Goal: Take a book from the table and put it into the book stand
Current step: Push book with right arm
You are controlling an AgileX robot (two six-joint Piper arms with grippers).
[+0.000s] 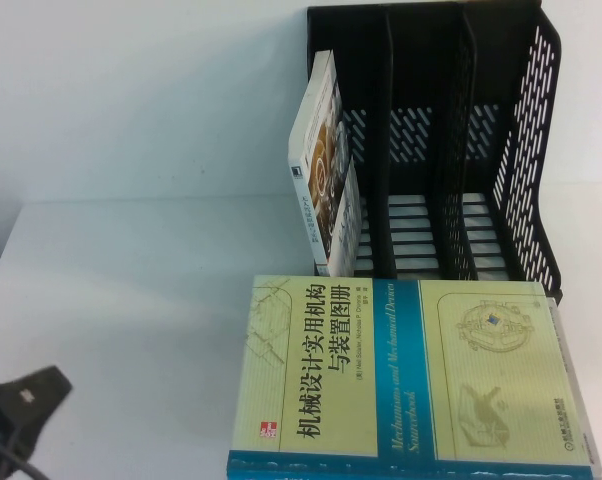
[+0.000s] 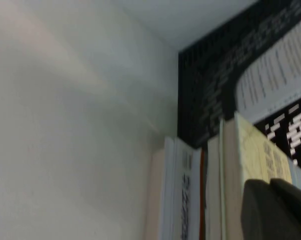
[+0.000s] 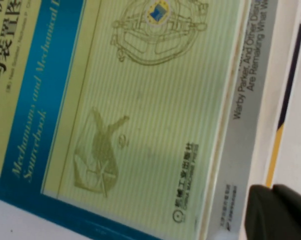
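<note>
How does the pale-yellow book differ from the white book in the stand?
The pale-yellow book lies flat near the table's front; the white book stands upright in the book stand's leftmost slot. The yellow one looks larger. Both are closed. Left pincer sits front-left; right pincer is beside the yellow book.

We see the book stand (image 1: 451, 140) at the table's (image 1: 131, 300) far right, open side toward us. A thinner book (image 1: 326, 170) stands upright in its leftmost slot; the other two slots hold nothing. The book (image 1: 401, 375) lies flat just in front of the stand, on top of another book (image 3: 250, 75) whose edge shows past its right side. Left gripper (image 1: 26, 400) sits at the near left, well apart from the books. Right gripper (image 3: 278, 212) is near the stack's right edge.
</note>
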